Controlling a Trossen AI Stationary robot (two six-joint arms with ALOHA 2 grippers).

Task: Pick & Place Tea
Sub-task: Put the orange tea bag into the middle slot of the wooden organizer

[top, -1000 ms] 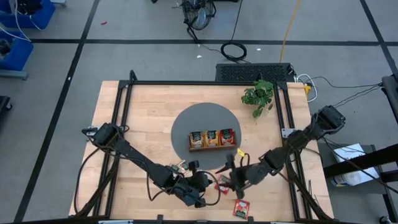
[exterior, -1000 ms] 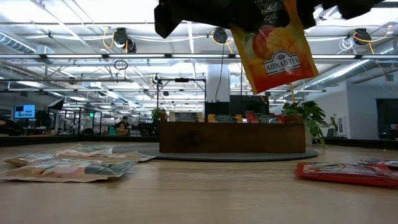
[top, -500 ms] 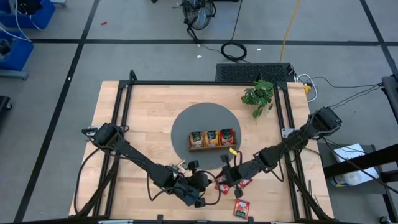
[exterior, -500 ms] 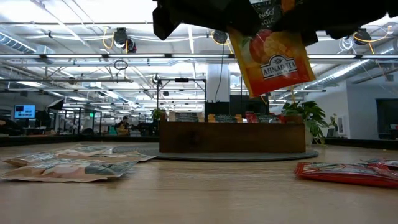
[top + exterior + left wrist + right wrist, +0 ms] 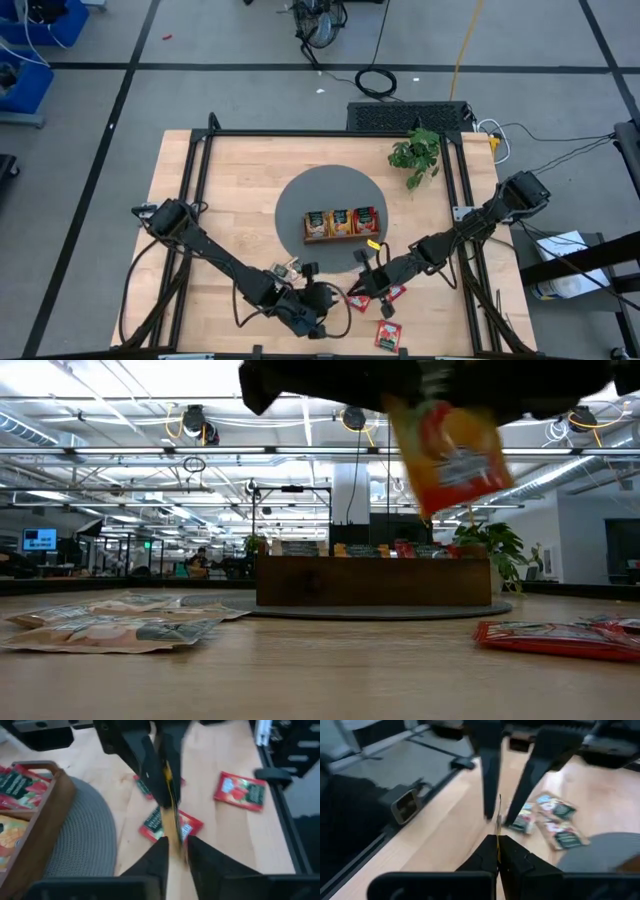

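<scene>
An orange-yellow tea sachet (image 5: 455, 455) hangs in the air between my two grippers, near the table's front edge. My right gripper (image 5: 498, 847) is shut on it. My left gripper (image 5: 177, 852) faces it from the other side, and its fingers (image 5: 487, 770) stand apart on either side of the sachet's thin edge. In the high view the left gripper (image 5: 325, 298) and the right gripper (image 5: 358, 287) meet tip to tip. The wooden tray (image 5: 342, 223) rests on a round grey mat (image 5: 300, 200) and holds sachets in its compartments. My right gripper pinches the sachet between its two fingers, on its flat faces (image 5: 167, 775) near one edge. The fingers come level from the table's right side. The sachet hangs upright below the grippers, clear of the table; its top is hidden by the dark gripper bodies in the low view.
Red sachets (image 5: 388, 335) (image 5: 395, 293) lie on the wood near the front right. Pale sachets (image 5: 110, 625) lie flat at the front left. A small green plant (image 5: 416, 153) stands at the back right. Black frame rails run along the table's edges.
My right gripper has moved toward the table's left, up to the hanging sachet, and has shut on it. My left gripper has opened a little. The sachet has stayed in the air and has swung slightly.
</scene>
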